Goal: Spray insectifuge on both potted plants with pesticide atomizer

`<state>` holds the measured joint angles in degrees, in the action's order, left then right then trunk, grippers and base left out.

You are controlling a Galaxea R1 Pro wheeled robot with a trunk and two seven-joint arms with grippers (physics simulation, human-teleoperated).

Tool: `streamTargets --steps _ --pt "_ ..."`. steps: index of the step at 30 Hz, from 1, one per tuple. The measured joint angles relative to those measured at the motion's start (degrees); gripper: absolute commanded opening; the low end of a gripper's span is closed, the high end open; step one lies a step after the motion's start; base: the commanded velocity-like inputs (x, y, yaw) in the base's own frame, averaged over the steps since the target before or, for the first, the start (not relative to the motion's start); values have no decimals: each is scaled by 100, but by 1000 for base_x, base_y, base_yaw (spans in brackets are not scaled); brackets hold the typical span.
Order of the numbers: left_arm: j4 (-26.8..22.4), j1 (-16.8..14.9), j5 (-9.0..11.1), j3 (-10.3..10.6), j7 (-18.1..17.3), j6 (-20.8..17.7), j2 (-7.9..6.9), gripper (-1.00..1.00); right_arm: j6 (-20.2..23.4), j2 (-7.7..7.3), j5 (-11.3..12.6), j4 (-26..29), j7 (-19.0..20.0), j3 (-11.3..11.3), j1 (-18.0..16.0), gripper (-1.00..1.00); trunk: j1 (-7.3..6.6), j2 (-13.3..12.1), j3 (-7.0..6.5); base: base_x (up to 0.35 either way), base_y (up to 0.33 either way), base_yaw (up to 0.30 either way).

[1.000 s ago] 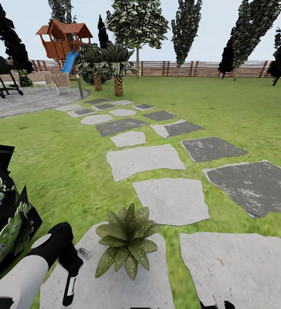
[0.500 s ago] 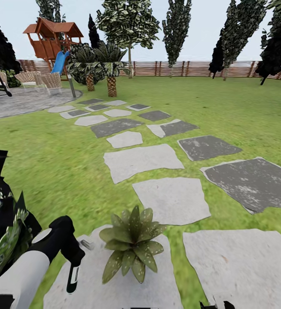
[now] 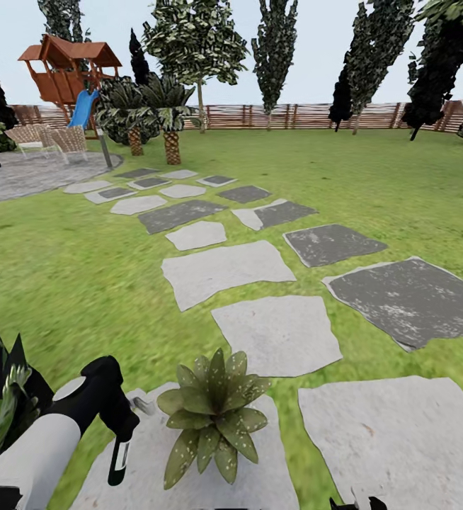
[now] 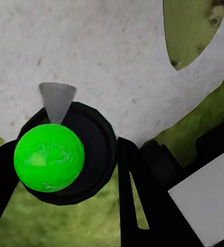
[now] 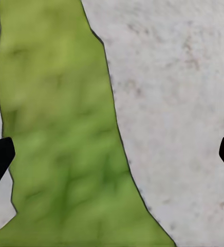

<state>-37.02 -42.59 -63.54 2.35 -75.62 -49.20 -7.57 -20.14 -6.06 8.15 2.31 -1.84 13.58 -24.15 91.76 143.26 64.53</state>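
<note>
The garden (image 3: 373, 184) is a wide green lawn with grey stone slabs (image 3: 224, 269) and a brown slat fence (image 3: 274, 115) far behind. One potted plant (image 3: 212, 414) sits on the nearest slab, just beside the pesticide atomizer (image 3: 120, 457), which hangs in the closed jaws of the left gripper (image 3: 115, 414); its pale label is too blurred to read. The right gripper (image 5: 112, 154) hangs above slab and grass with its jaws wide apart and empty.

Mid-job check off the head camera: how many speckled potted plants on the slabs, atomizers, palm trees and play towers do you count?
Potted plant: 1
Pesticide atomizer: 1
Palm trees: 2
Play tower: 1
Total: 5
</note>
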Motion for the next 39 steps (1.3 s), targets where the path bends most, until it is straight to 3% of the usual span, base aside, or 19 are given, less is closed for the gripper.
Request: streamTargets --steps 4,7,9,10,13,16,18,24,26,31,34,36,39 --pt "-63 -18 -12 41 -278 17 -119 -100 -6 -4 0 0 -2 13 0 100 0 0 0 0 0 -3" --pt "-66 -19 -8 41 -324 356 -43 -100 -4 -9 0 0 -7 14 0 100 0 0 0 0 0 0" --pt "-61 -1 -6 42 -326 407 11 -100 -2 -6 0 0 -6 15 0 100 0 0 0 0 0 0" --pt "-57 49 6 31 -323 429 134 -100 0 -1 0 0 -6 21 0 100 0 0 0 0 0 0" --pt "-52 72 -11 66 -322 526 166 -100 0 0 -4 0 -7 28 0 100 0 0 0 0 0 0" --pt "14 79 -35 -12 -310 1536 74 -100 0 0 -8 0 -7 32 0 100 0 0 0 0 0 0" --pt "-4 78 -13 -29 -308 1649 45 -100 0 0 -9 0 -7 32 0 100 0 0 0 0 0 0" --pt "-57 9 21 -71 -313 1570 55 -100 0 0 -9 0 -7 35 0 100 0 0 0 0 0 0" --pt "-55 -39 3 -66 -311 1263 95 -100 0 0 -9 0 -7 33 0 100 0 0 0 0 0 0" --pt "-55 -56 -47 -45 -445 1151 25 -100 -3 0 -2 0 -8 25 0 100 0 0 0 0 0 0" --pt "-50 -130 -57 -31 -509 1146 -112 -100 -8 0 -1 0 -8 18 0 100 0 0 0 0 0 0" --pt "-44 -134 -52 -27 -525 1147 -327 -100 -9 0 -1 0 -8 15 0 100 0 0 0 0 0 0" --pt "-40 -93 -52 -16 -514 1150 -380 -100 -9 0 0 0 -8 15 0 100 0 0 0 0 0 0"
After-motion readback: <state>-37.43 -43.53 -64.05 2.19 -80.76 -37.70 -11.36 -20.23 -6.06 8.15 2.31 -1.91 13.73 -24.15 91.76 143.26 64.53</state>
